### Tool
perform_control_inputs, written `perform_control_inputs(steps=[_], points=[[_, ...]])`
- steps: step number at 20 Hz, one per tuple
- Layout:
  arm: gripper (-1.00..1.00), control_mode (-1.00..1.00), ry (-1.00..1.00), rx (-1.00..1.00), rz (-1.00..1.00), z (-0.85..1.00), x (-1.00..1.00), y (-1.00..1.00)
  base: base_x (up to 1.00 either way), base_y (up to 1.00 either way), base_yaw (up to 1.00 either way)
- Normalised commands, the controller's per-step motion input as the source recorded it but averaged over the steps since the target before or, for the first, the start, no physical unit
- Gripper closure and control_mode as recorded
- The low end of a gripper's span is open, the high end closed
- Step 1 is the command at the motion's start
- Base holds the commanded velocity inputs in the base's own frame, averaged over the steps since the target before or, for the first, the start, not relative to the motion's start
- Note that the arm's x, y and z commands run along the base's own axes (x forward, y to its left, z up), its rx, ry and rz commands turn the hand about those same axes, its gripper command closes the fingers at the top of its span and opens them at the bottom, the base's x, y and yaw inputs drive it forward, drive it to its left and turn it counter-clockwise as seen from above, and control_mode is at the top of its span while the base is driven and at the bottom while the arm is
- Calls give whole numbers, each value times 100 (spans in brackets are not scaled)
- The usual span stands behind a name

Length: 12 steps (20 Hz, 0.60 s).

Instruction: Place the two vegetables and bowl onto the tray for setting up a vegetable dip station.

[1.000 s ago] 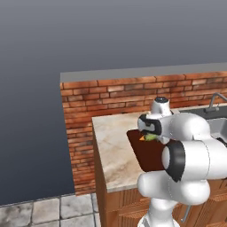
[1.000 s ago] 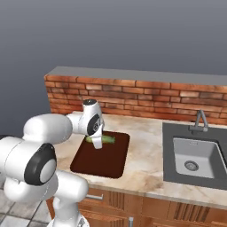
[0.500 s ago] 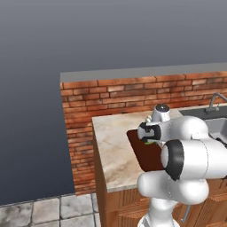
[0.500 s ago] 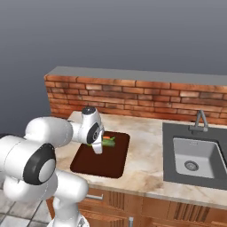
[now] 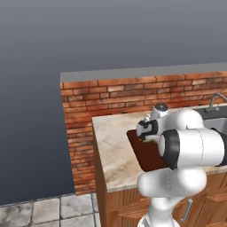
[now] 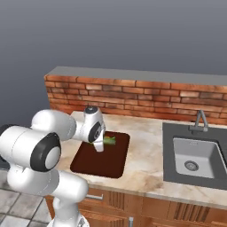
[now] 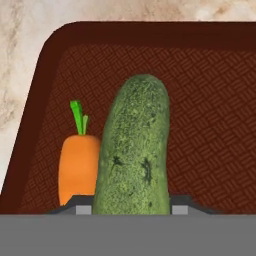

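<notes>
The dark green cucumber (image 7: 134, 150) stands between the fingertips of my gripper (image 7: 131, 210), which is shut on it just above the reddish-brown tray (image 7: 210, 125). The orange carrot (image 7: 79, 167) with its green top lies on the tray right beside the cucumber, near a corner. From the right base view, my gripper (image 6: 100, 145) hangs low over the back part of the tray (image 6: 99, 162), with the cucumber (image 6: 110, 140) showing green beside it. The tray (image 5: 144, 155) sits partly behind my arm in the left base view. The bowl is out of view.
A steel sink (image 6: 191, 155) with a faucet (image 6: 200, 119) is set into the marble counter (image 6: 146, 164) to the right of the tray. A brick wall (image 6: 146, 95) runs along the back. The counter's left end (image 5: 99, 150) drops to the floor.
My hand has come down over the back of the tray with the cucumber still in its grip. The tray and carrot have stayed put.
</notes>
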Motion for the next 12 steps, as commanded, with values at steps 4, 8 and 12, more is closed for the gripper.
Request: perform_control_inputs(steps=[4,8,12], points=[[100,-100,0,5,0,-7,17,-4,0,0,0],[100,-100,0,4,0,-12,15,-4,0,0,0],[100,-100,-2,3,0,-21,18,-3,0,0,0]])
